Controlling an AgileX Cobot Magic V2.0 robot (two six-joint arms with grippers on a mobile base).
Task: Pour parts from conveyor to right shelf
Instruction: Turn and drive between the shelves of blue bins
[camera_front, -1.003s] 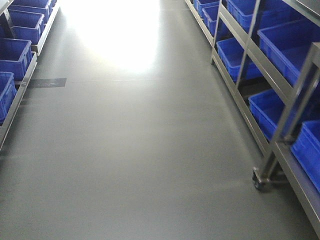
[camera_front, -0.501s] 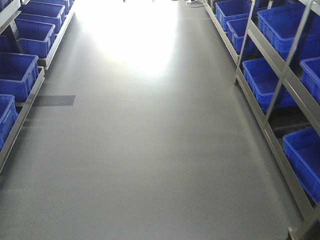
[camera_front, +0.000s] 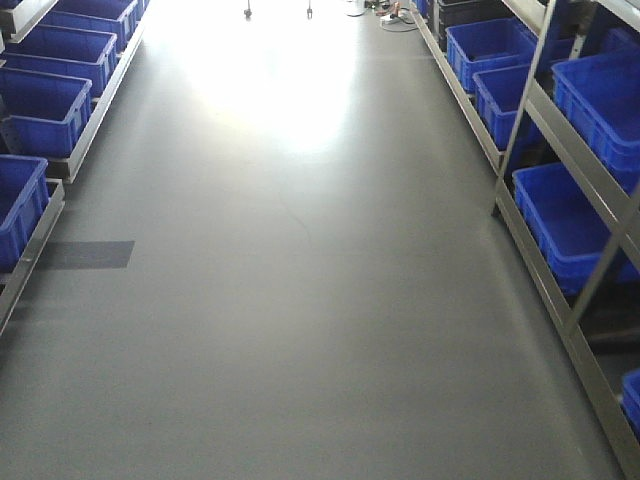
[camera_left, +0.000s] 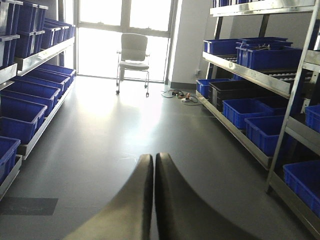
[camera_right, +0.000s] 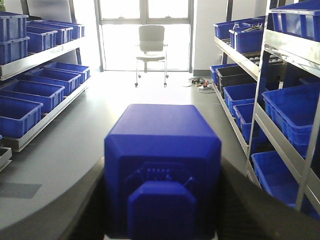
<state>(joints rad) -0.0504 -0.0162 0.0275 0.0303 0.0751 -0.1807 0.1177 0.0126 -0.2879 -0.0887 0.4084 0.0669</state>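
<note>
Most of what you see is grey floor, a glossy aisle running up to the chair, which stands before the bright windows at the far end. To the right of the chair, the right shelf runs back toward you along the aisle, a steel rack in tiers; to the left of the chair, the left shelf does the same. Both carry deep blue bins set in rows, and on the right shelf, among the bins nearest the chair, sits one black bin. A dark patch marks the floor on the chair's left side, close by the left shelf and well short of the chair. Some cables lie on the floor just right of the chair. Your block is blue and fills the right wrist view, its angular stud facing the camera, lined up below the chair. Your right claw is spread wide with a dark finger pressed to each side of the block, gripping it. Your left claw has its two fingers pressed together with nothing between them, pointing up the aisle toward the chair.
</note>
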